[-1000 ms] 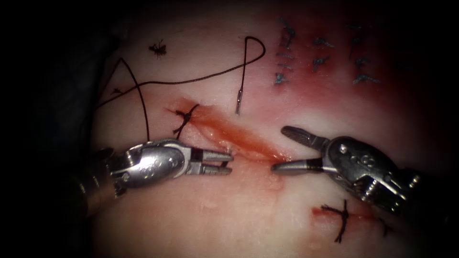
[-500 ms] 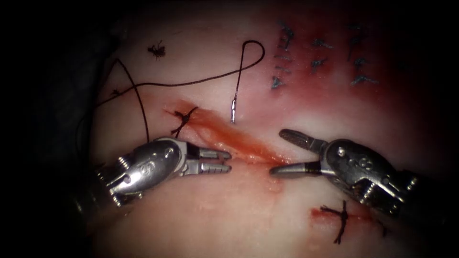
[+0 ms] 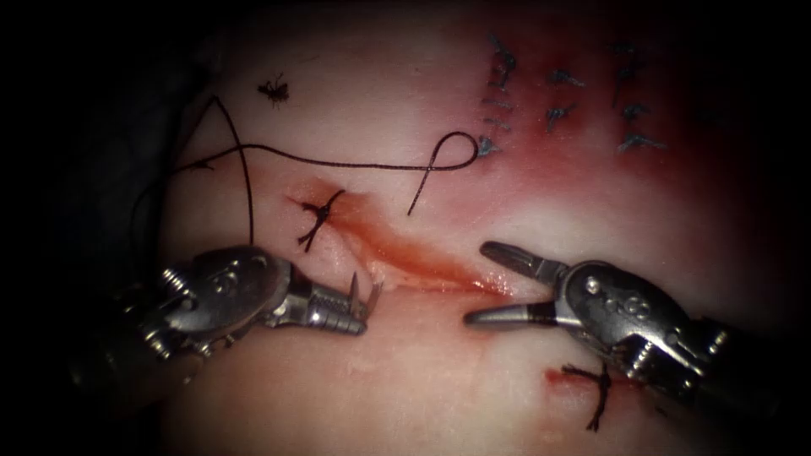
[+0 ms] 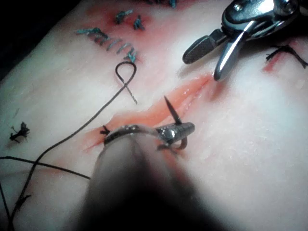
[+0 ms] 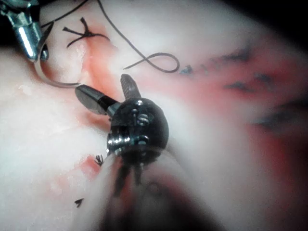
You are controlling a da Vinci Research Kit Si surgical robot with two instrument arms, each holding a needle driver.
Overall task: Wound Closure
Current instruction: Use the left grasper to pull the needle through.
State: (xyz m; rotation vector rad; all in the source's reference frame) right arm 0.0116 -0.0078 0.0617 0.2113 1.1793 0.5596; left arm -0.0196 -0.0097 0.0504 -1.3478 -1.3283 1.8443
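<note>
On the left side of the cut (image 3: 414, 257), my left tool (image 3: 361, 319) is shut on the curved needle (image 3: 365, 291) near its middle. In the left wrist view the needle (image 4: 171, 109) stands up from the jaws (image 4: 185, 129), its sharp tip free above the tissue (image 3: 405, 380). I cannot tell whether its other end touches the tissue. Dark thread (image 3: 338, 162) runs across above the cut to a small loop (image 3: 456, 152), its free end on the tissue. On the right, my right tool (image 3: 480, 284) is open and holds nothing, its lower jaw near the cut's right end.
A tied stitch (image 3: 317, 215) crosses the cut's left end. Another knotted stitch (image 3: 601, 384) sits lower right under the right tool. Blue stitch marks (image 3: 557, 101) and red fluid (image 3: 541, 169) lie upper right. A small cut thread knot (image 3: 274, 87) lies upper left.
My left tool drew back to the left and turned its wrist, so the needle now stands up at its jaws. The thread loop slid down toward the cut. The right tool shifted slightly left.
</note>
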